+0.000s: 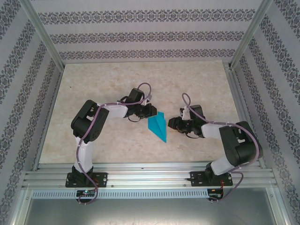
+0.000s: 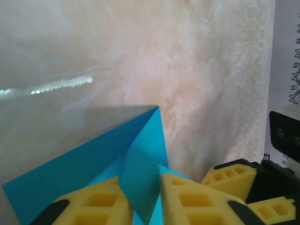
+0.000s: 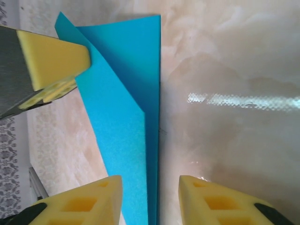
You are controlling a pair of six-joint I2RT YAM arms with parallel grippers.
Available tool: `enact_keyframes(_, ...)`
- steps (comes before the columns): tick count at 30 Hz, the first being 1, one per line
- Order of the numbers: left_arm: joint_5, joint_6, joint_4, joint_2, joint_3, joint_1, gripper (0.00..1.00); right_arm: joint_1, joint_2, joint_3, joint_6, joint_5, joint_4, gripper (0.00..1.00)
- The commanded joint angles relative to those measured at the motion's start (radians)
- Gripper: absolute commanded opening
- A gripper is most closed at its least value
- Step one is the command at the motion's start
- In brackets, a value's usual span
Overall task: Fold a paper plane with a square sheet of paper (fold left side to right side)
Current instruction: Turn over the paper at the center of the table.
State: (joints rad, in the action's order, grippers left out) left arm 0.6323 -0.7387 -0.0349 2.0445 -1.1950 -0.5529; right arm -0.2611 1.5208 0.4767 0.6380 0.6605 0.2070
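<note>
— Left end effector [image 1: 151,111] first: where is it against the paper plane [image 1: 157,125]?

— Seen from overhead, it is at the plane's far, wide end, touching it. Its wrist camera shows two yellow foam fingers [image 2: 93,206] a narrow gap apart, with a raised flap of the cyan paper in that gap. I cannot tell whether the fingers pinch the flap.

— And the right end effector [image 1: 172,124]?

— It is just beside the plane's right edge, facing the left end effector across the paper. Its own camera shows its yellow fingers [image 3: 84,204] moderately apart. The plane's narrowing part runs into the gap between them, along its long straight fold. The fingers are not closed on it.

— What does the plane look like?

— It is bright cyan and plain, folded into a narrow kite with layered flaps. It lies on the pale marbled table [image 1: 93,93], between the two arms. Its sharp point aims toward the arm bases, a little to the right of its wide end.

— Anything else near the plane?

— In the right wrist view, one yellow finger of the left end effector touches the paper's edge by the plane's wide corner. Patterned walls [image 1: 140,37] stand well apart from the plane on three sides.
</note>
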Motion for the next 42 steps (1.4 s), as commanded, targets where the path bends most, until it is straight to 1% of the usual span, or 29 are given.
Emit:
enact_keyframes(1, 0.042, 0.062, -0.089, -0.055, 0.011, -0.007, 0.12, 0.028, -0.071, -0.046, 0.027, 0.055, 0.144, 0.42)
enact_keyframes(3, 0.058, 0.084, -0.114, -0.074, 0.013, -0.008, 0.04, 0.044, -0.104, -0.074, 0.051, 0.081, 0.213, 0.48)
enact_keyframes(4, 0.069, 0.096, -0.135, -0.093, 0.017, -0.007, 0.01, 0.056, -0.120, -0.100, 0.081, 0.101, 0.290, 0.52)
enact_keyframes(6, 0.089, 0.122, -0.163, -0.141, 0.024, -0.008, 0.00, 0.085, -0.140, -0.142, 0.153, 0.143, 0.442, 0.58)
enact_keyframes(8, 0.097, 0.174, -0.142, -0.207, 0.013, -0.007, 0.00, 0.108, -0.159, -0.174, 0.214, 0.182, 0.570, 0.61)
enact_keyframes(10, 0.108, 0.230, -0.102, -0.273, -0.008, -0.008, 0.00, 0.115, -0.186, -0.173, 0.247, 0.208, 0.624, 0.64)
enact_keyframes(15, 0.115, 0.350, 0.007, -0.426, -0.067, -0.007, 0.00, 0.117, -0.292, -0.147, 0.267, 0.241, 0.639, 0.72)
enact_keyframes(17, 0.109, 0.391, 0.054, -0.469, -0.100, -0.008, 0.00, 0.116, -0.351, -0.146, 0.265, 0.254, 0.637, 0.79)
enact_keyframes(20, 0.112, 0.417, 0.091, -0.504, -0.140, -0.007, 0.00, 0.112, -0.437, -0.148, 0.241, 0.261, 0.604, 0.89)
enact_keyframes(22, 0.126, 0.415, 0.091, -0.518, -0.164, -0.007, 0.00, 0.097, -0.480, -0.141, 0.210, 0.258, 0.553, 0.92)
enact_keyframes(24, 0.140, 0.403, 0.075, -0.527, -0.180, -0.007, 0.00, 0.071, -0.505, -0.141, 0.186, 0.255, 0.516, 0.92)
enact_keyframes(25, 0.151, 0.396, 0.060, -0.531, -0.182, -0.008, 0.00, 0.060, -0.510, -0.111, 0.182, 0.253, 0.514, 0.92)
enact_keyframes(29, 0.180, 0.359, 0.021, -0.538, -0.196, -0.007, 0.00, 0.008, -0.481, -0.069, 0.199, 0.268, 0.528, 0.91)
enact_keyframes(30, 0.188, 0.354, 0.013, -0.538, -0.196, -0.008, 0.00, -0.002, -0.466, -0.065, 0.219, 0.274, 0.564, 0.90)
enact_keyframes(33, 0.211, 0.341, -0.006, -0.538, -0.195, -0.007, 0.00, -0.015, -0.431, -0.053, 0.265, 0.272, 0.641, 0.89)
enact_keyframes(37, 0.241, 0.298, -0.070, -0.544, -0.176, -0.007, 0.00, -0.040, -0.396, -0.031, 0.249, 0.270, 0.639, 0.88)
enact_keyframes(42, 0.244, 0.285, -0.085, -0.547, -0.172, -0.007, 0.00, -0.064, -0.374, -0.020, 0.238, 0.260, 0.651, 0.84)
